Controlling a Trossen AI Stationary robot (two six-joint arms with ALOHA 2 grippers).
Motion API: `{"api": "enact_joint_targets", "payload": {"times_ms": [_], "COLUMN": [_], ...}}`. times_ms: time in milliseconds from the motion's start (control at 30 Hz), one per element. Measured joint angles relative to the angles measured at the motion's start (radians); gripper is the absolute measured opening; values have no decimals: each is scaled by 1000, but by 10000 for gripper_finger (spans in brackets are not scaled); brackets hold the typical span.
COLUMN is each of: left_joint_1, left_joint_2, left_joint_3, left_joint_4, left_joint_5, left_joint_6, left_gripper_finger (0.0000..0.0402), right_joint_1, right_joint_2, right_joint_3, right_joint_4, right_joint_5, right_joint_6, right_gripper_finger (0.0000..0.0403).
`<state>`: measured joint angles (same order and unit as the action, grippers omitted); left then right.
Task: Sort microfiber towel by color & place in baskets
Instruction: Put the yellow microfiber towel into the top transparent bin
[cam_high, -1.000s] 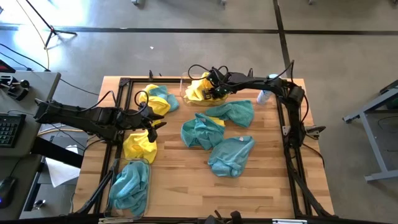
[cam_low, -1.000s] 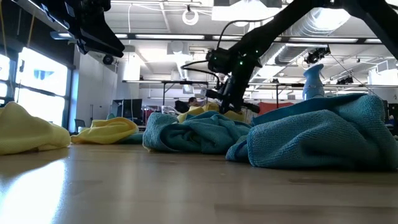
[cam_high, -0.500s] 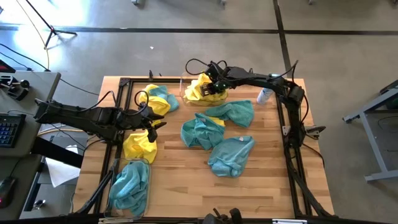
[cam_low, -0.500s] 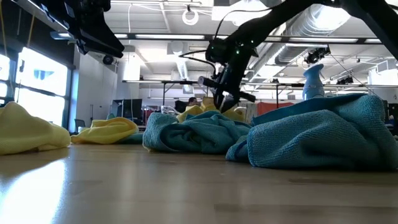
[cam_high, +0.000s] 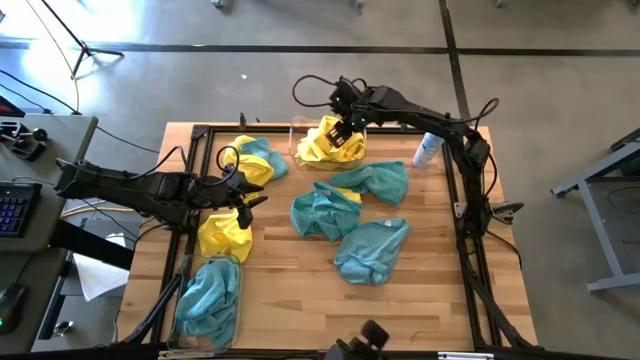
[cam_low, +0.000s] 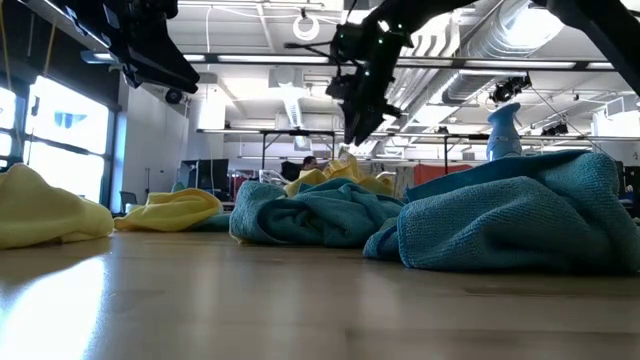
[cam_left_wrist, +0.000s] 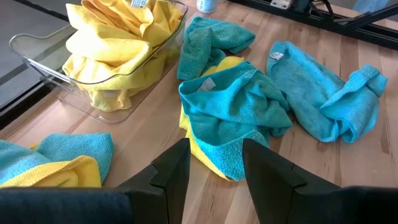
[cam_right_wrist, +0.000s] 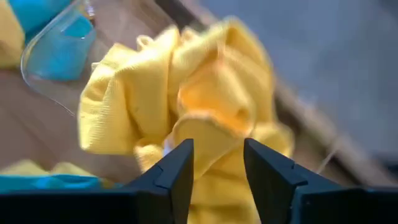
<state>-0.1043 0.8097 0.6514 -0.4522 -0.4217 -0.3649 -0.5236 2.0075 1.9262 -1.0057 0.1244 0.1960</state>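
Right gripper: mine (cam_high: 345, 112), near the top centre of the high view, just above the far basket; in the low view (cam_low: 362, 100) it hangs clear over the pile. My fingers (cam_right_wrist: 176, 167) are parted with nothing between them.
Left gripper: mine (cam_high: 243, 190), at the left-middle of the high view, above the table and just beside a yellow towel. Fingers (cam_left_wrist: 171, 168) apart, empty.
Far basket: clear bin (cam_high: 296, 140) at the top centre of the high view, heaped with yellow towels (cam_high: 333, 143). In my left wrist view the same bin (cam_left_wrist: 37, 51) sits at the upper left with yellow cloth (cam_left_wrist: 112, 43) piled over its rim. My right wrist view is filled by that bunched yellow cloth (cam_right_wrist: 186, 93).
Near basket: clear bin (cam_high: 186, 262) at the lower left of the high view, with a teal towel (cam_high: 208, 297) in it.
Loose yellow towel: one (cam_high: 225, 236) at the left, between my left gripper and the near basket.
Mixed pile: yellow and teal cloth together (cam_high: 250, 160) in the upper left of the table.
Loose teal towels: three in the centre, one upper (cam_high: 378, 181), one middle (cam_high: 322, 212) with yellow showing under it, one lower (cam_high: 371, 250).
Spray bottle: standing (cam_high: 427, 150) at the upper right of the table, near my right arm.
Table: wooden top (cam_high: 300, 290).
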Motion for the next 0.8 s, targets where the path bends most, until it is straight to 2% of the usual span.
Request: {"api": "enact_joint_targets", "payload": {"times_ms": [100, 267, 433, 567, 800], "left_joint_1": [0, 0, 0, 0, 0], "left_joint_2": [0, 0, 0, 0, 0], "left_joint_3": [0, 0, 0, 0, 0], "left_joint_4": [0, 0, 0, 0, 1], "left_joint_5": [0, 0, 0, 0, 0], "left_joint_6": [0, -3, -26, -52, -53], "left_gripper_finger": [136, 136, 136, 136, 136], "right_joint_1": [0, 0, 0, -4, -17], "right_joint_2": [0, 37, 118, 189, 259], "right_joint_3": [10, 10, 10, 9, 8], "right_joint_4": [46, 57, 58, 31, 18], "right_joint_5": [0, -29, -57, -42, -79], "right_joint_6": [-191, -396, -552, -555, -561], "right_gripper_finger": [101, 11, 5, 2, 1]}}
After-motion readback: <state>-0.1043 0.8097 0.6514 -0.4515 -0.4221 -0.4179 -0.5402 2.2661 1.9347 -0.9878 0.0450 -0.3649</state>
